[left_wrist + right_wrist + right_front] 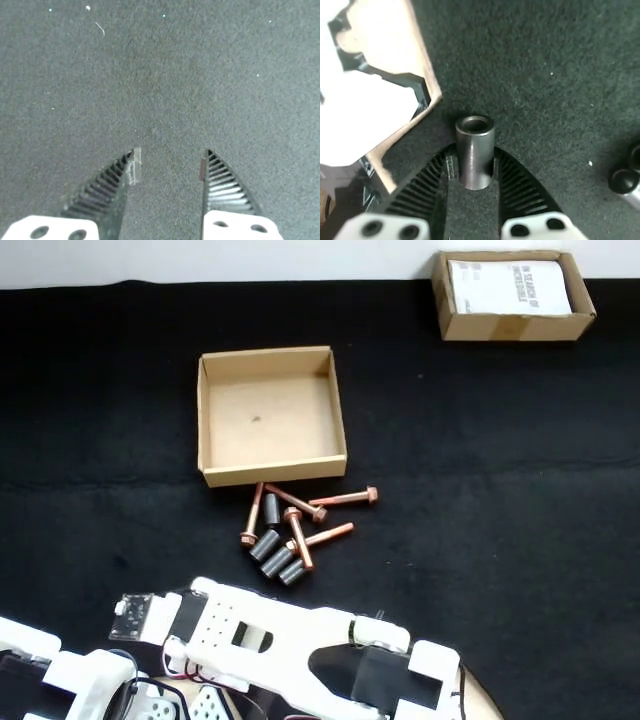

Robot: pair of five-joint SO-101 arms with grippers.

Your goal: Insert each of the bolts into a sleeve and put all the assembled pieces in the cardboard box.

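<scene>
Several copper bolts and dark grey sleeves lie in a loose pile just in front of the open cardboard box. My right gripper is shut on one dark sleeve, which stands upright between the fingers with its open bore facing the camera. Two more sleeves lie at the edge of the right wrist view. My left gripper hangs open over bare black cloth with nothing between its toothed fingers. Both white arms sit low at the table's near edge.
A second cardboard box holding white paper stands at the far right corner. A tan board edge and white arm parts lie close beside the held sleeve. Black cloth covers the table.
</scene>
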